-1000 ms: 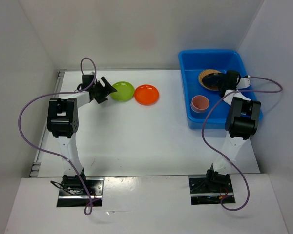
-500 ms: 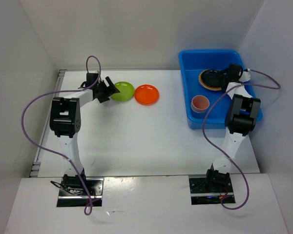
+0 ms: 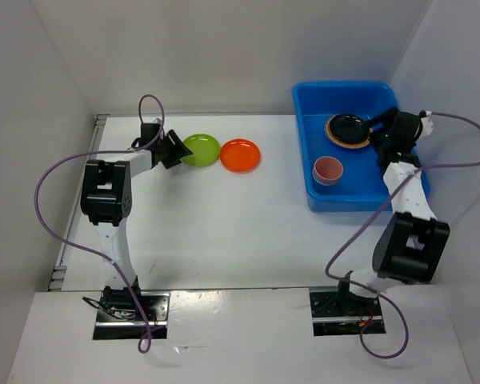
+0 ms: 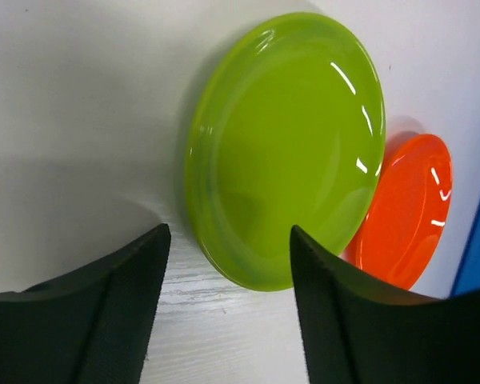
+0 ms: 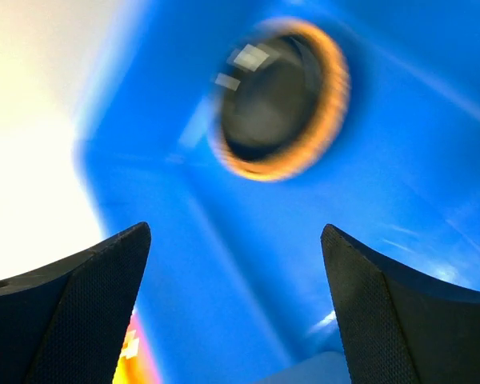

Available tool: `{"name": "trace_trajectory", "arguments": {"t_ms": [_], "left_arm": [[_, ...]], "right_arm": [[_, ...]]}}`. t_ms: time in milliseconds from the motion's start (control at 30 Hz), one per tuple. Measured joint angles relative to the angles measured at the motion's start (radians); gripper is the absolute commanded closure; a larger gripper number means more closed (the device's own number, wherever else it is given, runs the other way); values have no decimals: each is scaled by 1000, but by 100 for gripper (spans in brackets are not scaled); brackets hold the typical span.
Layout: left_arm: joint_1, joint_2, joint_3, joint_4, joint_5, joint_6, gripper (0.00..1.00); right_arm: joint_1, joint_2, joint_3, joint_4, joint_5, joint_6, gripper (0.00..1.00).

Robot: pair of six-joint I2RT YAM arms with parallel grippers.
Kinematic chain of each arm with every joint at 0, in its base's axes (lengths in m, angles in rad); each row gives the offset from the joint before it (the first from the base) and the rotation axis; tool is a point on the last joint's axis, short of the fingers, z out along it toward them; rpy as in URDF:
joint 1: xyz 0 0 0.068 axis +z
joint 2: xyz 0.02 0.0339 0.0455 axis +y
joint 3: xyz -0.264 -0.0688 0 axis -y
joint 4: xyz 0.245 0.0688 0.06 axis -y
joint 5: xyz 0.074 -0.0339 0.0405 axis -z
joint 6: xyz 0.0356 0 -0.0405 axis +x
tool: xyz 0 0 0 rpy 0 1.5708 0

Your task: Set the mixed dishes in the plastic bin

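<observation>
My left gripper (image 3: 173, 150) (image 4: 228, 232) is open at the left edge of the lime green plate (image 3: 201, 149) (image 4: 288, 144), with the plate's near rim between its fingers. The orange plate (image 3: 240, 154) (image 4: 404, 212) lies just right of the green one. The blue plastic bin (image 3: 360, 202) (image 5: 248, 304) holds a black plate on a tan woven tray (image 3: 348, 128) (image 5: 280, 96) and a pink cup (image 3: 329, 170). My right gripper (image 3: 382, 132) (image 5: 236, 228) hangs open over the bin, right of the tray, with nothing between its fingers.
White walls close in the table at the back and on both sides. The bin stands against the right wall at the back. Purple cables loop off both arms.
My right gripper opened, let go of the black plate on the tray and drew back to the right, its arm swinging outward. My left gripper edged onto the green plate's rim, its jaws narrowing.
</observation>
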Motion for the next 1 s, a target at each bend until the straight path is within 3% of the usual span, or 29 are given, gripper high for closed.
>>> {"name": "trace_trajectory", "arguments": {"t_ms": [167, 367, 467, 533, 767, 1000], "left_arm": [[6, 0, -42, 70, -24, -89, 47], [7, 12, -55, 109, -61, -176, 61], [7, 25, -59, 134, -70, -214, 79], [7, 31, -63, 146, -71, -232, 100], [15, 5, -128, 211, -48, -268, 100], [74, -180, -178, 143, 146, -212, 100]], "right_arm": [[49, -194, -12, 78, -49, -62, 6], [204, -241, 12, 103, -140, -138, 5], [245, -241, 12, 102, -187, -166, 4], [269, -241, 14, 101, -205, -187, 4], [382, -222, 64, 102, -360, -240, 1], [492, -113, 142, 107, -525, -292, 1]]}}
